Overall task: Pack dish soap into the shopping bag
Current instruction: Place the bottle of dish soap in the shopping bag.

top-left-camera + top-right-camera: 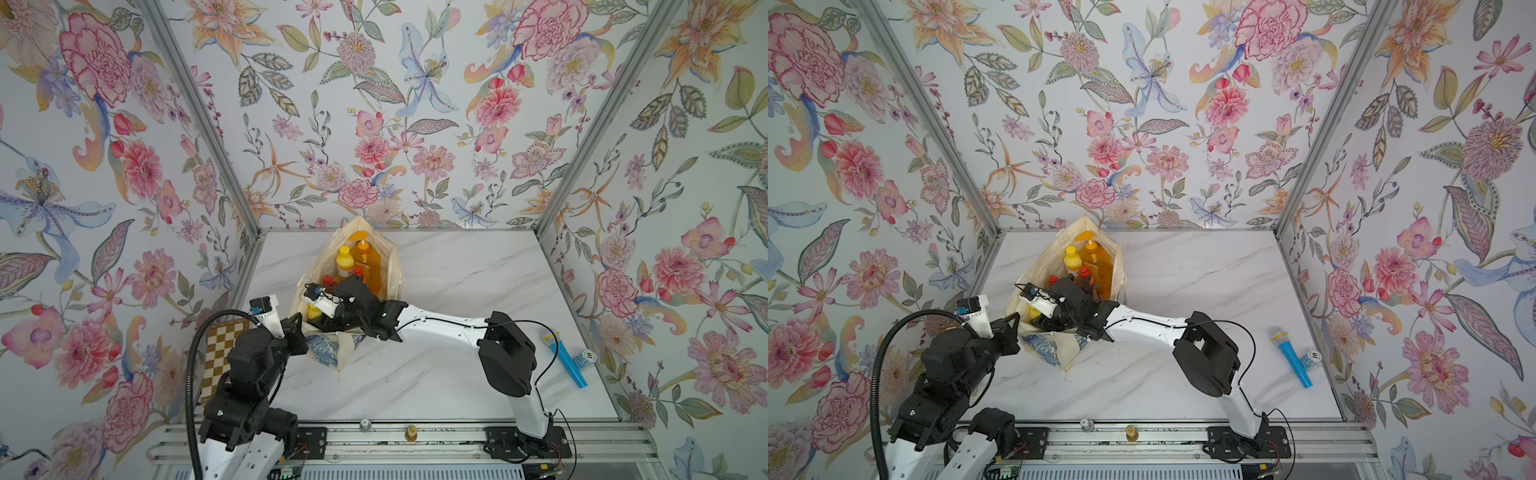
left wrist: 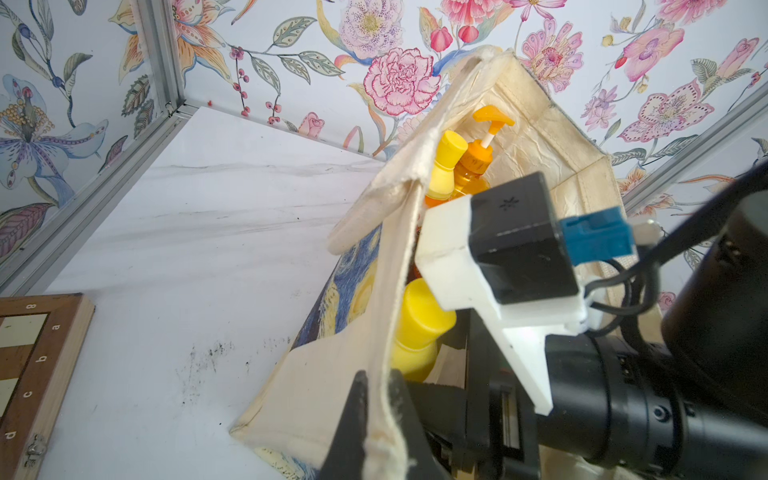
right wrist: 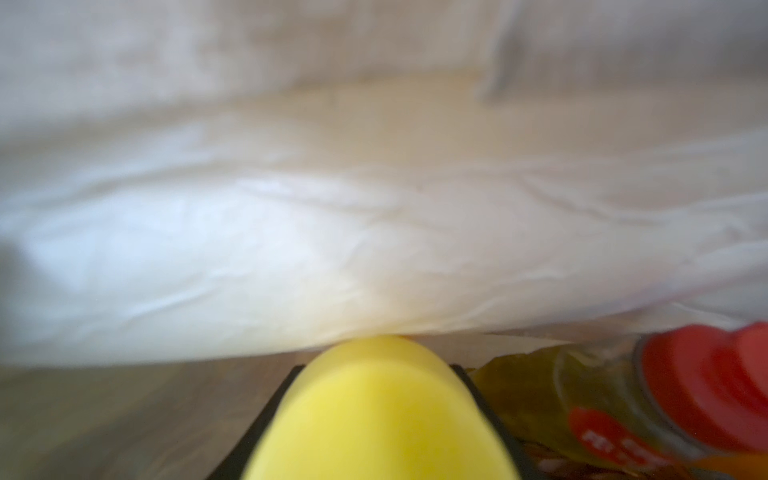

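While pinching the near cloth rim of the shopping bag (image 1: 390,266) with the left claw (image 2: 376,419), jaws nearly together on the fabric, props the mouth apart for the other arm. Reaches deep inside with the right claw (image 3: 378,415), half-spread and closed on a yellow-capped bottle (image 2: 419,328) at the bag's near end. Finds the rest of the dish soap inside the bag: amber pump bottle (image 1: 368,262) and second yellow-capped bottle (image 1: 345,259) toward the far end, red caps (image 1: 329,280) between, a greenish bottle (image 3: 582,399) just beside the held one. Cannot tell whether the held bottle's base touches the bag floor. Seems close to done, with only release and withdrawal left. Could topple the bottle onto its neighbours if let go while tilted or unsupported. Could snag the crinkled lining or a handle on the way out and drag the soft bag over, spilling bottles onto the surface. Could also fold the rim onto the right arm if the left pinch slips. Ignores the blue microphone (image 1: 567,357), well apart from the bag.
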{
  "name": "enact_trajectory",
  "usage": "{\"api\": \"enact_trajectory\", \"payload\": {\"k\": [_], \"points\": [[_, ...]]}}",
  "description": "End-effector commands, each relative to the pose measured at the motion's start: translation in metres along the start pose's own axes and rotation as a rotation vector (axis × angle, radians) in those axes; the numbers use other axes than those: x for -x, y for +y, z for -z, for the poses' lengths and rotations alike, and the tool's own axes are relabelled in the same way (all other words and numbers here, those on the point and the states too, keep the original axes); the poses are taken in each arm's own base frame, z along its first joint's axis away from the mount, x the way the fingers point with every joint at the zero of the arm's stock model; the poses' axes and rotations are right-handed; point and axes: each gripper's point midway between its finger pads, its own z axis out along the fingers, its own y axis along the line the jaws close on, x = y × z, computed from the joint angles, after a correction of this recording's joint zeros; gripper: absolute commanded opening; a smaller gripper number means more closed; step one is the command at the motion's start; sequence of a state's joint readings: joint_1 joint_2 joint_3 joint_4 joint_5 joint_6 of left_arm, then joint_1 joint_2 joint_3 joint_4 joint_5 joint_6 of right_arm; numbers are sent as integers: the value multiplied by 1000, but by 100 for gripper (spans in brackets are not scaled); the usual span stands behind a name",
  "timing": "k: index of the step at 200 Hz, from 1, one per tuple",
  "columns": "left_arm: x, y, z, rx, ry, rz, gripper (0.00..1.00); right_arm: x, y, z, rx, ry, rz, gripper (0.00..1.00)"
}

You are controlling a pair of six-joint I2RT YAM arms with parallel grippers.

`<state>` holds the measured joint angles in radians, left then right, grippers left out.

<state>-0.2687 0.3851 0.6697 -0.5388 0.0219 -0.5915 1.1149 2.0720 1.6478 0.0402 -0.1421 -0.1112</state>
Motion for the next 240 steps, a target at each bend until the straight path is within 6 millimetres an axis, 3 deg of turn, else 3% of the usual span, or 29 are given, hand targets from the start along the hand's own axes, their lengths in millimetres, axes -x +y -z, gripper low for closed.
{"api": "enact_trajectory", "payload": {"k": [1, 63, 140, 195, 240], "points": [[42, -15, 15, -58, -163, 19, 0, 17, 9, 10, 26, -58, -30, 48], [40, -13, 14, -53, -158, 18, 0, 39, 4, 25, -1, -99, -1, 69], [41, -13, 14, -48, -161, 13, 0, 64, -1, 47, -51, -130, 39, 79], [42, -13, 15, -50, -166, 16, 0, 94, -20, 89, -163, -171, 27, 89], [48, -17, 16, -61, -181, 17, 19, 113, -42, 136, -305, -184, -30, 99]]}}
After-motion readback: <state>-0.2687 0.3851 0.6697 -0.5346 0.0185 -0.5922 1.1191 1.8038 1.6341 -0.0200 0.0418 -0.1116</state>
